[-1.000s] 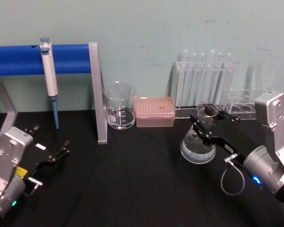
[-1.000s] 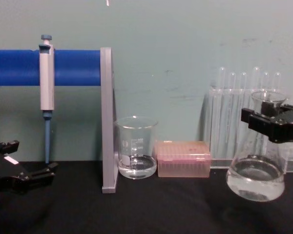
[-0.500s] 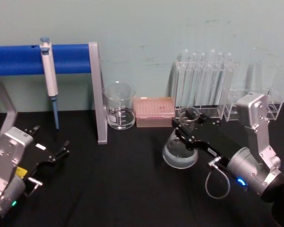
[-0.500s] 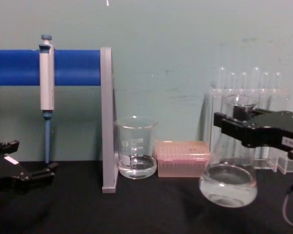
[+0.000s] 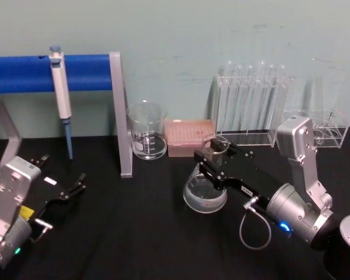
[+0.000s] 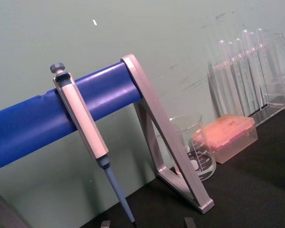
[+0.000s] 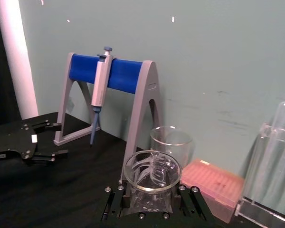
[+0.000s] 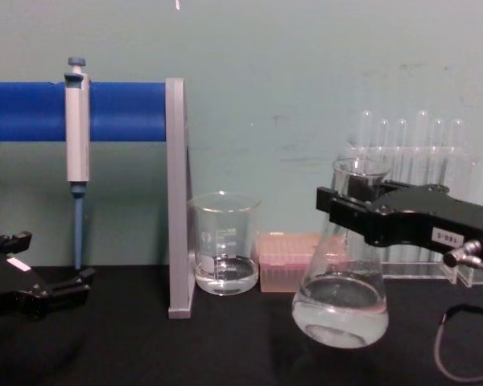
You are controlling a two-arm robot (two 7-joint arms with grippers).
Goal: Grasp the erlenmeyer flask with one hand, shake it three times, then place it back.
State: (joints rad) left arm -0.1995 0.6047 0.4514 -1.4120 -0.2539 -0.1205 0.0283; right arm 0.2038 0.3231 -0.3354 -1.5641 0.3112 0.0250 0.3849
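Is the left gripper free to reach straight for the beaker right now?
Probably not straight: the stand's grey upright sits between the open left gripper and the beaker. It would likely have to swing round the upright's foot.

A black surface (image 5: 140,233) fills the lower half of the head view. Along its back edge, running from centre left to upper right, stand a grey stand leg (image 5: 119,116), a glass beaker (image 5: 147,139), a pink tip box (image 5: 190,137) and a clear test tube rack (image 5: 248,111).

Can't really see the neck of the erlenmeyer flask (image 8: 340,299) behind the right gripper (image 8: 344,211), or the right half of the pink box (image 8: 283,262) behind the glass.
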